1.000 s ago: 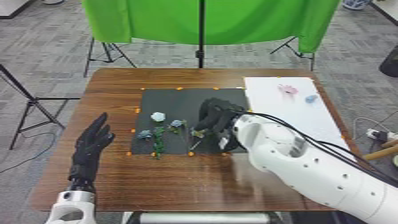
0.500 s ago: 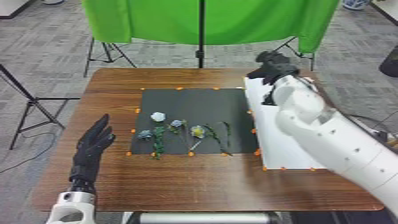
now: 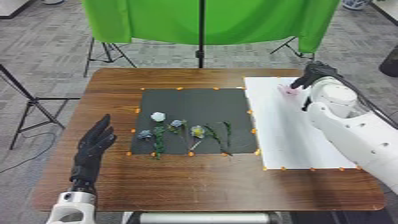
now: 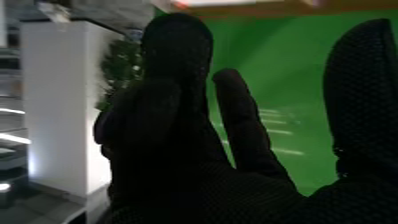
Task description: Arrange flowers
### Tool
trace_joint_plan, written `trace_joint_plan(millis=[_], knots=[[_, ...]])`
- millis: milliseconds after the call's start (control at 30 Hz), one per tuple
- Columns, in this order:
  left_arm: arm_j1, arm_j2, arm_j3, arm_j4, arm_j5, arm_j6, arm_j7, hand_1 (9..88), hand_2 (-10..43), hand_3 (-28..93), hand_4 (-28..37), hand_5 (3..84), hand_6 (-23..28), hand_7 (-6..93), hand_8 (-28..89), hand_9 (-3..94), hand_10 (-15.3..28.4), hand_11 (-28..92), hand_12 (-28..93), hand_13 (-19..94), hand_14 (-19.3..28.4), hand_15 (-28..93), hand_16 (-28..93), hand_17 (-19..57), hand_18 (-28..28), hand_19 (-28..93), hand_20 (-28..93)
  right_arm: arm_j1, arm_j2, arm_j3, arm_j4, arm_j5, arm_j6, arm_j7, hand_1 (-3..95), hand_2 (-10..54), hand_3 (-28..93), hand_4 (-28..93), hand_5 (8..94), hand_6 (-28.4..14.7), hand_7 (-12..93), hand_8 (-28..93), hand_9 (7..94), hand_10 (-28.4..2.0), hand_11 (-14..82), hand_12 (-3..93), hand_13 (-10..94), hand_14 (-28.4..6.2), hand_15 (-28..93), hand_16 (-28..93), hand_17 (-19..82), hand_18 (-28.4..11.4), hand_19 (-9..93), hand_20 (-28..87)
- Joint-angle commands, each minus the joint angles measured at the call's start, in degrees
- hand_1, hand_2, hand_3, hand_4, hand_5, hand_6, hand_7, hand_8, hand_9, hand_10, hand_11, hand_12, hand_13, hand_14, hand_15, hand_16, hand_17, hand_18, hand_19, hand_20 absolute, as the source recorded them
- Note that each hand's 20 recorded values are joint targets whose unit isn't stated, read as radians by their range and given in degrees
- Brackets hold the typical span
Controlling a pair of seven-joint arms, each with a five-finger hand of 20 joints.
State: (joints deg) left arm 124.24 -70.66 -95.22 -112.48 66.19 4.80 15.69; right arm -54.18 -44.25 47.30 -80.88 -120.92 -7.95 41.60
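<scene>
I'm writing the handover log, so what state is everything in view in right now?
Black-gloved left robot hand: open.
Black-gloved right robot hand: open.
Rectangular white sheet: spread flat.
Rectangular dark mat: spread flat.
Pink flower: lying on the sheet.
Round white flower: lying on the mat.
Green cloth backdrop: hanging.

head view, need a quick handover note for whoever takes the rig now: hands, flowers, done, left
Right robot hand: open, at the far right, over the white sheet by the pink flower.
Left robot hand: open, left of the dark mat.
Done: white bloom, yellow bloom, bluish blooms and greenery lie on the mat.
Left: the pink flower is on the sheet, not on the mat; the blue flower by the right hand probably goes over next.
</scene>
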Motion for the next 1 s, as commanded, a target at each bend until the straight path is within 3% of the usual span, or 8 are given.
trace_joint_plan(millis=[33, 100, 267, 367, 533, 700, 833, 1000], knots=[[1.0, -1.47, 0.91, 0.49, 0.38, -1.74, -1.19, 36.2, -9.5, 59, -15.3, 31.0, 3.5, 6.6, -4, 23.0, 7.3, 2, 18, 21, 11.2, 4, 5, 3.2, 9.6, 1, 19, -2.7, 0.9, 1.2, 3.6, 2.3, -2.9, 1.9, 32.3, -9.5, 58, -18, 42.3, -4.8, 4, -4, 44.7, -23.6, 5.2, 19.0, 79, -8.6, 55, 30, 56, -14.3, 93, 45], [0.9, -1.5, 0.91, 0.48, 0.51, -2.07, -1.35, 36.2, -9.5, 59, -15.3, 31.1, 3.6, 6.6, -4, 23.1, 7.3, 2, 18, 21, 11.2, 4, 5, 3.2, 9.6, 1, 19, -3.8, 0.9, 1.0, 4.7, 2.7, 0.3, 0.8, 32.9, -9.5, 58, -18, 42.8, -3.6, 4, -4, 46.6, -23.1, 5.8, 19.0, 80, -8.4, 55, 30, 56, -14.2, 93, 45], [1.0, -1.55, 0.79, 0.42, 0.55, -2.42, -1.73, 36.1, -9.5, 59, -15.3, 31.2, 3.5, 6.4, -4, 23.3, 7.5, 2, 18, 21, 11.3, 4, 5, 3.1, 9.6, 1, 19, -5.2, 1.0, -1.7, 7.8, -1.0, 10.6, -2.9, 38.9, -9.5, 60, -19, 50.0, -0.2, 10, -7, 58.4, -17.9, 10.3, 19.2, 85, -5.9, 57, 30, 60, -12.3, 93, 46], [1.1, -1.64, 0.77, 0.37, 0.48, -2.21, -1.56, 36.0, -9.5, 59, -15.3, 31.3, 3.6, 6.4, -4, 23.4, 7.5, 2, 18, 21, 11.3, 4, 5, 3.0, 9.6, 1, 19, -5.4, 1.1, -3.0, 9.3, -1.0, 17.0, -5.4, 48.5, -9.5, 63, -21, 61.7, 1.1, 15, -9, 70.9, -13.9, 16.4, 18.8, 89, -3.6, 57, 30, 65, -10.2, 93, 49], [1.2, -1.68, 0.64, 0.29, 0.51, -2.43, -2.12, 35.9, -9.5, 59, -15.1, 31.5, 3.5, 6.4, -4, 23.6, 7.6, 2, 18, 21, 11.4, 4, 5, 2.9, 9.7, 1, 19, -7.0, 2.1, -2.2, 7.4, -3.0, 25.1, -6.8, 62.3, -9.5, 51, -18, 76.2, 0.5, 19, 7, 87.5, -9.3, 7.4, 34.1, 93, -2.0, 57, 32, 69, -9.5, 93, 53], [1.5, -1.53, 0.41, 0.23, 0.32, -2.34, -2.17, 35.8, -9.5, 59, -15.1, 31.5, 3.5, 6.3, -4, 23.7, 7.6, 2, 18, 21, 11.4, 4, 5, 2.8, 9.7, 1, 18, -9.5, 5.0, 1.1, -5.0, -2.3, 25.5, -9.3, 64.6, -9.5, 52, -17, 80.8, -0.1, 19, 10, 92.3, -9.0, 7.5, 36.6, 94, -1.5, 59, 31, 70, -9.4, 93, 54], [1.4, -1.32, 0.33, 0.3, 0.39, -2.83, -2.44, 35.7, -9.5, 59, -15.1, 31.6, 3.4, 6.3, -4, 23.8, 7.6, 2, 18, 22, 11.5, 4, 5, 2.7, 9.7, 1, 18, -6.7, 6.1, -3.7, -14.8, 1.0, 23.7, -13.6, 64.3, -9.5, 52, -17, 81.1, -0.2, 19, 10, 92.4, -9.0, 7.2, 37.3, 94, -1.4, 59, 31, 70, -9.2, 93, 55], [0.7, -1.33, 0.67, 0.45, 0.68, -3.72, -2.54, 35.7, -9.5, 59, -15.1, 31.6, 3.4, 6.1, -4, 23.8, 7.7, 2, 18, 22, 11.5, 4, 5, 2.7, 9.8, 1, 18, -2.2, 3.8, -11.1, -19.9, 7.3, 17.3, -19.2, 63.7, -9.5, 53, -17, 80.8, 0.1, 19, 10, 92.0, -8.9, 7.1, 37.6, 94, -1.1, 59, 31, 70, -9.0, 93, 55]])
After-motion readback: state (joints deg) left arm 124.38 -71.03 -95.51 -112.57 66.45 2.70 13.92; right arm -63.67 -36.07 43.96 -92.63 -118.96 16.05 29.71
